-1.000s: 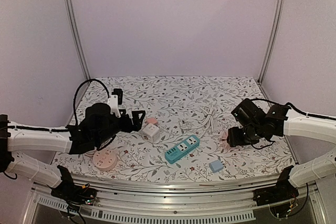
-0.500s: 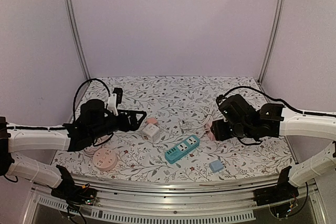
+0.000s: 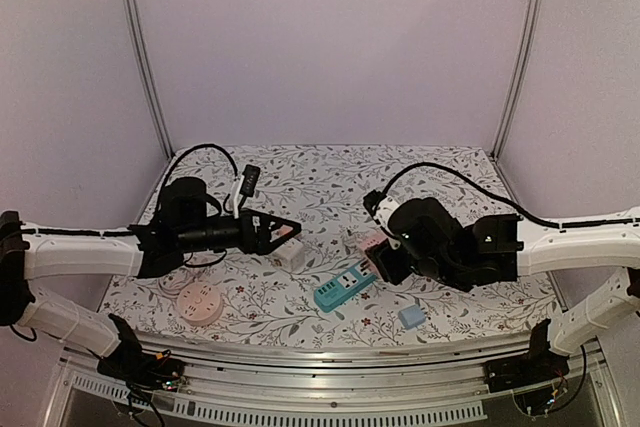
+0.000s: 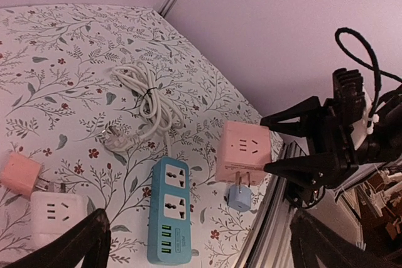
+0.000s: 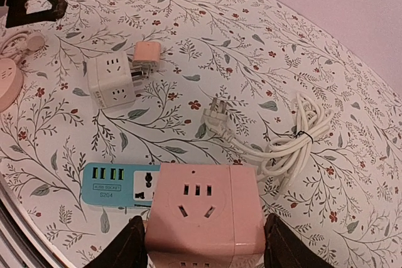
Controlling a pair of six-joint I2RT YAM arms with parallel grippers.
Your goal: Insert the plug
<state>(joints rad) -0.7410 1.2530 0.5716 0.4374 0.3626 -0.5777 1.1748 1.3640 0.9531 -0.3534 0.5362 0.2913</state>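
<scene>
My right gripper is shut on a pink cube socket and holds it in the air just above the right end of the teal power strip. In the right wrist view the cube fills the space between my fingers, with the strip below it. The left wrist view shows two metal prongs under the cube. My left gripper is open and empty, next to the white cube socket and a small pink plug.
A small blue adapter lies right of the strip near the front edge. A round pink socket sits front left. A coiled white cable with its plug lies behind the strip. The metal front rail borders the table.
My right arm has carried the pink cube from the right side leftward to above the teal strip. My left gripper has reached further right, toward the white cube.
</scene>
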